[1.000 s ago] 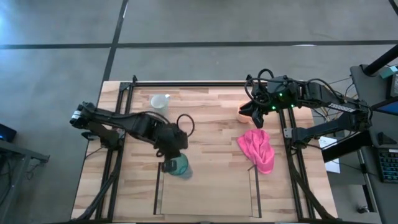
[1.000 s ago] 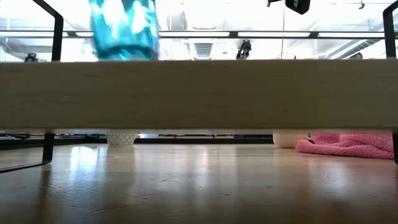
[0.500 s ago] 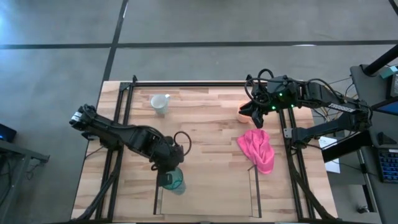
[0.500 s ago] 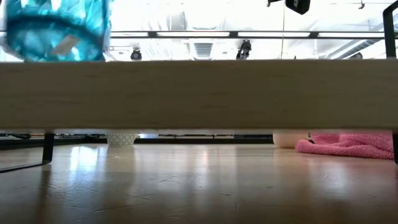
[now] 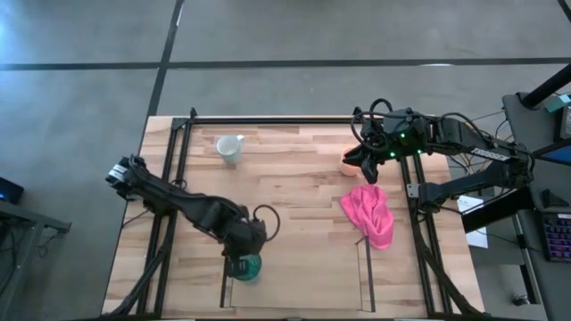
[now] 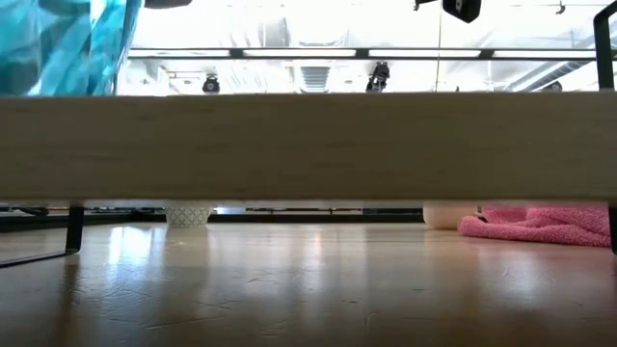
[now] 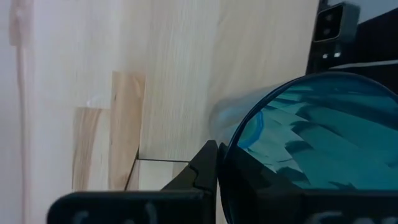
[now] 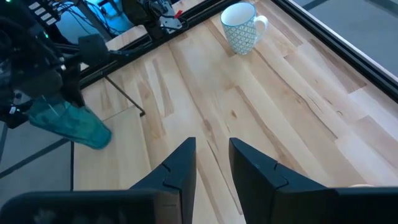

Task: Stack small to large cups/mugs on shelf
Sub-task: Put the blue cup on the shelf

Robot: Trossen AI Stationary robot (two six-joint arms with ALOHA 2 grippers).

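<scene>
The left gripper [image 5: 243, 260] is clamped on the teal-green ribbed glass tumbler [image 5: 247, 267], tilted right beside the shelf's thin dark side panel [image 5: 224, 283]. It could clip that panel or slip out. The right gripper [image 5: 364, 168], fingers slightly parted and empty, waits near the pink cloth [image 5: 372, 214].

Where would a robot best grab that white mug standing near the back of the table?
Probably by the rim and wall of the white mug, coming down from above. It stands upright with its mouth open and nothing close around it. Its handle juts out on one side, so the fingers should close across the body, clear of it.
</scene>
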